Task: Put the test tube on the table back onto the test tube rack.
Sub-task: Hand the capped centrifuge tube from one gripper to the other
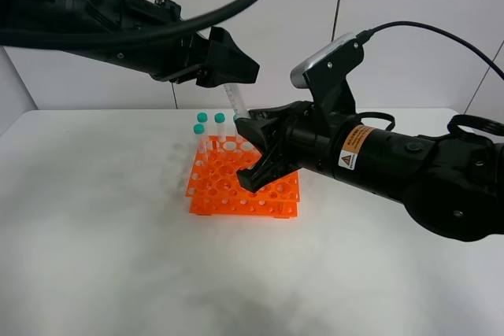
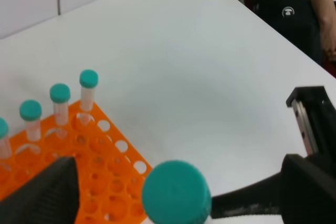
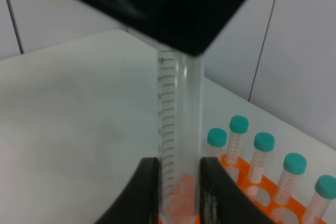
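The tube (image 3: 179,119) is clamped near upright over the rack (image 1: 228,194) by the closed right hand (image 3: 179,192) for handing over to the left hand (its cap (image 2: 176,192) is straddled by the open left hand (image 1: 228,75)).

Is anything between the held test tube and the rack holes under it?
Nothing visible. The right gripper holds the test tube over open holes of the test tube rack; the other tubes stand toward its far side. The tip is hidden.

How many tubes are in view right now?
6. The held tube stands between the right fingers; five racked tubes stand toward the rack's far side. Arms may hide more.
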Motion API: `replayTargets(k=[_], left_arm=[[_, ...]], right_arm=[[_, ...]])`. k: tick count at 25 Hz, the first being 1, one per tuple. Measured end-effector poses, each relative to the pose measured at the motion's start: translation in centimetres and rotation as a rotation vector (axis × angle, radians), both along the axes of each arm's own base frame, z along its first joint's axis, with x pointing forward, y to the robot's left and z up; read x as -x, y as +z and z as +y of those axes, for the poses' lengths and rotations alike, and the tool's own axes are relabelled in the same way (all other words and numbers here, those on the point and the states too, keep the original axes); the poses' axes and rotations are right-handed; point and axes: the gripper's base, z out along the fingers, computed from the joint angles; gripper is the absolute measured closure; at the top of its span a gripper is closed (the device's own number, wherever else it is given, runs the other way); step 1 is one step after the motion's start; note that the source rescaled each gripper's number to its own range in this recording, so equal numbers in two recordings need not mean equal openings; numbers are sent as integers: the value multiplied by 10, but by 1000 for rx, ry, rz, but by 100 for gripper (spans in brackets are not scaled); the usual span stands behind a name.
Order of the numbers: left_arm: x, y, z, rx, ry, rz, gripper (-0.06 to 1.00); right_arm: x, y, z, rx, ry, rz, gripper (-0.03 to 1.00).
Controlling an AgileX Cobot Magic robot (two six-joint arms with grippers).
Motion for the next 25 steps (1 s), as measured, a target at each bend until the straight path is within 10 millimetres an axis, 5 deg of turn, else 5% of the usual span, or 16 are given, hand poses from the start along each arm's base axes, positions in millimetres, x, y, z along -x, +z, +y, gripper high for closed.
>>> replayTargets(k=[3, 8, 15, 20, 25], left_arm=[[0, 0, 0, 0, -1, 1, 21], [1, -1, 0, -2, -7, 7, 55], [1, -1, 0, -4, -13, 14, 81], [2, -1, -1, 8, -13, 22, 93], [2, 1, -3, 48, -17, 28, 93]], right_arm=[[0, 0, 0, 0, 0, 0, 97], [0, 0, 0, 1, 0, -1, 97], [0, 0, 0, 14, 4, -13, 97], [0, 0, 0, 16, 5, -15, 97], [0, 1, 0, 6, 3, -21, 97]])
